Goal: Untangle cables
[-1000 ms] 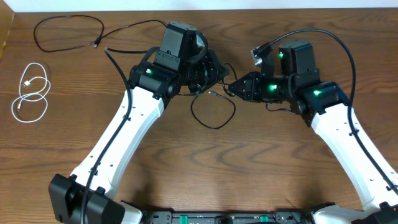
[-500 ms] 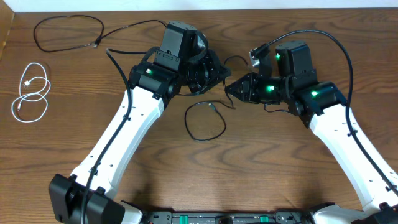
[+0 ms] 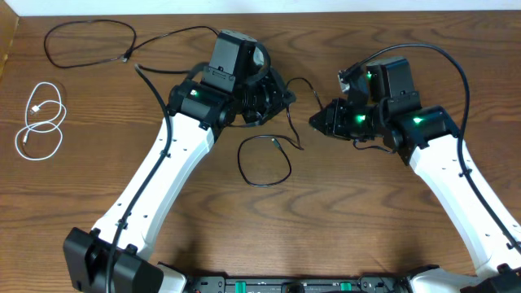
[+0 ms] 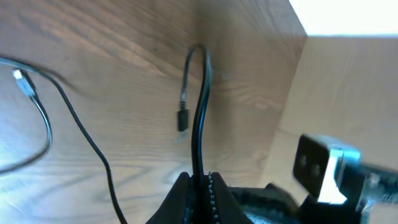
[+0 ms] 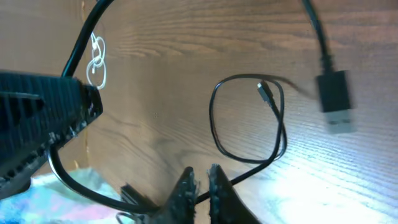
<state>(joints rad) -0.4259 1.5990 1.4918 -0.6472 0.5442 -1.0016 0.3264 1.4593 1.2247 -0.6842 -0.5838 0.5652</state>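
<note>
Pinching a black cable (image 4: pixel 201 106), the left tool (image 4: pixel 199 184) is clamped tight; the right tool (image 5: pixel 200 182) shows no clear grip.

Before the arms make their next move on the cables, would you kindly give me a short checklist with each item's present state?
1. Left pincer gripping the thin black flexible cable: ok, shut on it.
2. Right pincer holding a cable: cannot tell; its jaws are nearly closed and a cord passes close by the tips.
3. Black loop lying flat on the brown wooden table, crossing no other cord: ok.
4. Coiled white cable lying apart at the left edge: ok.
5. Second black cable lying apart at the far left corner: ok.
</note>
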